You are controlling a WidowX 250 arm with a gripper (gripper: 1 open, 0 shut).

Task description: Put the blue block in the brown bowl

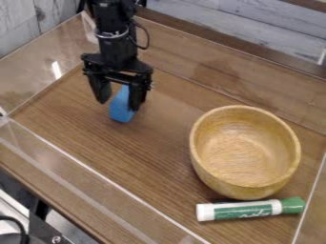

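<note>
Early yet | gripper [118, 95] spread wide, straddling block [121, 107], no grip | block on table [76, 172] toward far-left corner | bowl [245, 151] near right edge, empty | grasp, carry, drop remain

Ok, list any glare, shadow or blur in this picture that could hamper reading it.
Camera view: pale glare streaks across the clear wall at left and the table behind; the open gripper shades the blue block; the brown bowl casts a soft shadow; the marker print is too blurred to read.
</note>
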